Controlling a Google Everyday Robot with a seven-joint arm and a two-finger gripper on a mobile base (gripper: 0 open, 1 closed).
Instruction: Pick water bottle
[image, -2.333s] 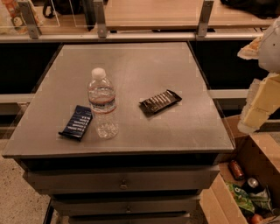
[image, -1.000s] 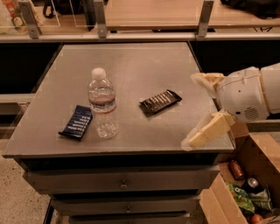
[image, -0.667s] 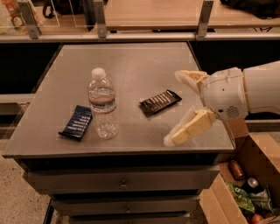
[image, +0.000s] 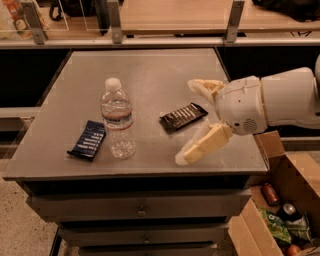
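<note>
- The water bottle (image: 117, 122) stands upright on the grey table (image: 150, 65), towards the front edge and left of the middle. It is clear and ribbed, with a white cap on top and a thin reddish band around its upper body.
- Nothing touches the water bottle; it stands free.
- The gripper (image: 186, 121) is to the right of the water bottle, well apart from it, and hangs over the table's right part at about the bottle's height in the view.
- Its two cream fingers (image: 205, 145) are spread wide with nothing between them but open air above the table. One reaches out farther back than the water bottle, the other nearer the front edge.
- The white arm (image: 280, 102) behind the gripper comes in from the side away from the water bottle.
- A dark blue packet (image: 88, 140) lies flat just beside the water bottle on its left, close to its base.
- A black packet (image: 183, 117) lies flat to the right of the water bottle, between it and the arm. It shows in the gap of the spread fingers.
- Below the water bottle, under the table top, is a drawer front (image: 140, 207).
- A cardboard box (image: 272, 150) sits on the floor far right of and below the water bottle, with cans and other goods inside.
</note>
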